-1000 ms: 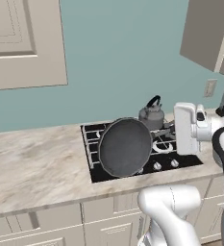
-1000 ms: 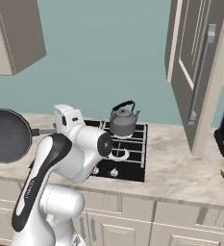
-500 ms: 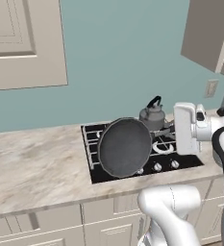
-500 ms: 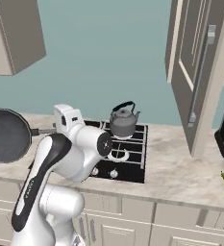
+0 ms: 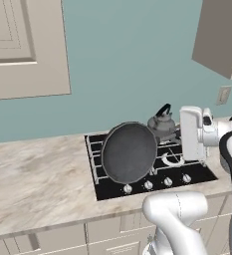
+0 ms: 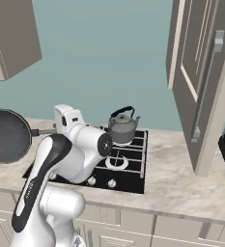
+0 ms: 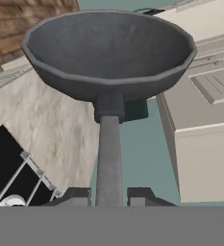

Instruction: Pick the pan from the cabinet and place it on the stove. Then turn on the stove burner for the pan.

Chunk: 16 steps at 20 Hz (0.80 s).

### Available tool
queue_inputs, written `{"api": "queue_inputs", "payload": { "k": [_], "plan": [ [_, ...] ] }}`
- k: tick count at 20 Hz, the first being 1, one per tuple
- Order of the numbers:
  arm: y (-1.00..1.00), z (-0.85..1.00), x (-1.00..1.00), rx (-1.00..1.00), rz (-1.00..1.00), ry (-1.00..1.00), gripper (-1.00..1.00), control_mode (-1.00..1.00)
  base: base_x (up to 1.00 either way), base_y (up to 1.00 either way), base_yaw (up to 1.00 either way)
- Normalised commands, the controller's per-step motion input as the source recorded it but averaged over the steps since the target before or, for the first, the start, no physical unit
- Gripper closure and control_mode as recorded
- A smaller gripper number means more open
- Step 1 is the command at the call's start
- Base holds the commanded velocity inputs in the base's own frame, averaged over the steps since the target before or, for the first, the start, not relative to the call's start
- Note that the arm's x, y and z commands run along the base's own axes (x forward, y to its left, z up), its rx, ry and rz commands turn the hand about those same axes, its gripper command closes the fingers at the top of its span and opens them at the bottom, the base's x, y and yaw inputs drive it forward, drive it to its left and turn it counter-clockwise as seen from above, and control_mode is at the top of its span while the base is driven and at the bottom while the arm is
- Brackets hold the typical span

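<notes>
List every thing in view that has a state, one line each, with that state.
pan: held by its handle, tipped on edge, in the air over the stove's left side.
gripper: shut on the pan handle.
kettle: upright on a back burner.
stove: no flame visible.
cabinet door: open.

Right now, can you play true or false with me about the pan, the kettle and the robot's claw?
1. The claw is shut on the handle of the pan. True.
2. The pan sits flat on the stove. False: it is held up in the air, tipped on its side.
3. The kettle stands on a back burner of the stove. True.
4. The kettle is inside the pan. False: the pan is empty, and the kettle stands apart on the stove.
5. A cabinet door on the right stands open. True.
</notes>
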Motion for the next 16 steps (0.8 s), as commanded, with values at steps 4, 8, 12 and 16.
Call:
{"api": "queue_inputs", "payload": {
  "k": [4,8,12,16],
  "plan": [
    [0.00,0.00,0.00,0.00,0.00,0.00,1.00,1.00,0.40,0.00,0.00],
    [0.00,0.00,0.00,0.00,0.00,0.00,1.00,1.00,0.15,0.00,0.00],
    [0.00,0.00,0.00,0.00,0.00,0.00,1.00,1.00,0.01,0.00,0.00],
    [0.02,-0.06,0.05,0.00,0.00,0.04,1.00,-1.00,0.00,0.00,0.00]
  ]
}}
